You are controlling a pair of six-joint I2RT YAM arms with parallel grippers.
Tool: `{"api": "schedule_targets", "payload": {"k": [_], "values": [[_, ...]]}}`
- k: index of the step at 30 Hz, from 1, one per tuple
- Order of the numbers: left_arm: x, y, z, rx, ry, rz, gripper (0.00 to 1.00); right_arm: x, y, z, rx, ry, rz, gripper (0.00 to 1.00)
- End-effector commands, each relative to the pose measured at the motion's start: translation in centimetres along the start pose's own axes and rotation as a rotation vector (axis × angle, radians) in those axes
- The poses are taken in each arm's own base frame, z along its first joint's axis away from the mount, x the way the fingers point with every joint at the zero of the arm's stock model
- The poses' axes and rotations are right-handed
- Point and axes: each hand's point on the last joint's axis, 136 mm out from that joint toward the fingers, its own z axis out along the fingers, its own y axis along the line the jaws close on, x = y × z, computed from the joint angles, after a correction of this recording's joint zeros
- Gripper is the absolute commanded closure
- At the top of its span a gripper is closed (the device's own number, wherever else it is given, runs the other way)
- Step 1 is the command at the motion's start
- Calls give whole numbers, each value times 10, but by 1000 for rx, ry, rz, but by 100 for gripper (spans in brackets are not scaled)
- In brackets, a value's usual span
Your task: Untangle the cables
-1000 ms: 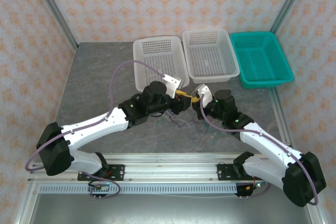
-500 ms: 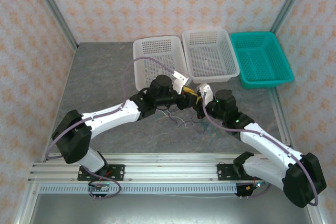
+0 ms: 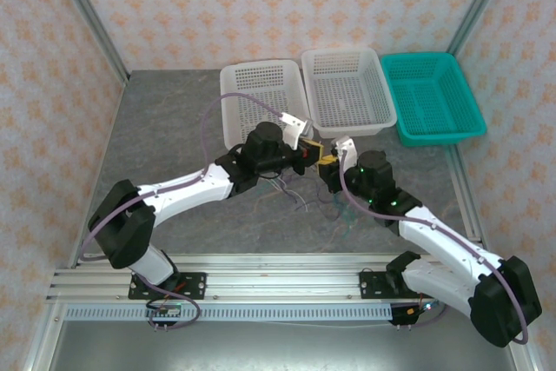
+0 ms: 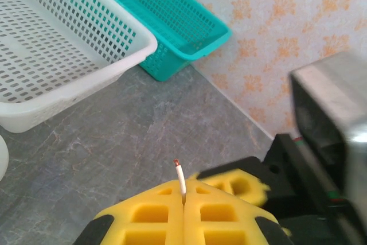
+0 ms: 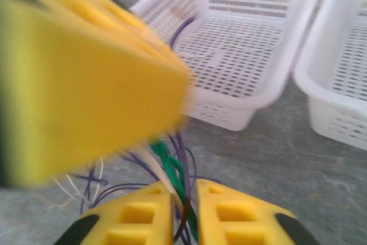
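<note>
Near the white basket (image 4: 140,43), left gripper (image 4: 183,194) pinches 1 white cable (image 4: 180,176) (jaws closed).

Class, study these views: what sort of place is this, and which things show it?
Probably a robot test cell: two arms bolted to a rail, papered screens walling a grey table, three baskets beyond tangled cables.

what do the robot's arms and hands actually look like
Both the left arm and right arm have white shells with black joint housings, and a thin lilac hose loops along each. The left hand and right hand each carry two blocky yellow fingers with rectangular recesses moulded in and black outer corners.
</note>
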Motion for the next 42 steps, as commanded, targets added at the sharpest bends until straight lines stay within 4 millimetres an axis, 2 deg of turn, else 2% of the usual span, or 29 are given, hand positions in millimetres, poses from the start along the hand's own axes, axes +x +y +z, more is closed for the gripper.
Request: {"api": "schedule_targets", "payload": {"k": [1,4,6,8,10,12,14,16,18,21,23,26,31,35,38,42], "values": [[-59,-24,-29,55,-193,-93,100,19,-39,3,211,-10,209,81],[-65,-25,-33,41,-207,-153,100,64,-81,-2,471,48,499,75],[-61,-27,-34,42,-205,-162,100,95,-90,-2,521,102,621,77],[-55,-31,-33,44,-192,-165,100,115,-96,-5,563,109,718,77],[-52,-33,-34,37,-188,-170,100,132,-108,-13,631,109,818,77],[-51,-32,-39,16,-195,-189,100,145,-122,-25,712,115,907,82],[-52,-27,-47,-28,-203,-210,100,149,-132,-36,778,119,962,84],[-51,-24,-54,-59,-207,-213,100,133,-128,-35,722,117,936,83],[-50,-26,-59,-46,-209,-209,100,98,-108,-24,528,72,843,81],[-46,-34,-61,-22,-183,-193,100,49,-76,-20,275,-55,747,73],[-43,-35,-63,-30,-173,-183,100,26,-58,-22,170,-98,669,67],[-40,-32,-67,-45,-175,-183,100,6,-25,-17,11,-83,501,58],[-39,-33,-72,-50,-174,-170,100,12,6,0,-150,-20,317,56],[-35,-31,-73,-61,-164,-169,100,29,19,7,-221,18,233,44],[-35,-31,-75,-61,-165,-165,100,41,20,6,-222,20,115,35],[-34,-31,-75,-61,-162,-163,100,47,21,8,-237,22,24,33]]}}
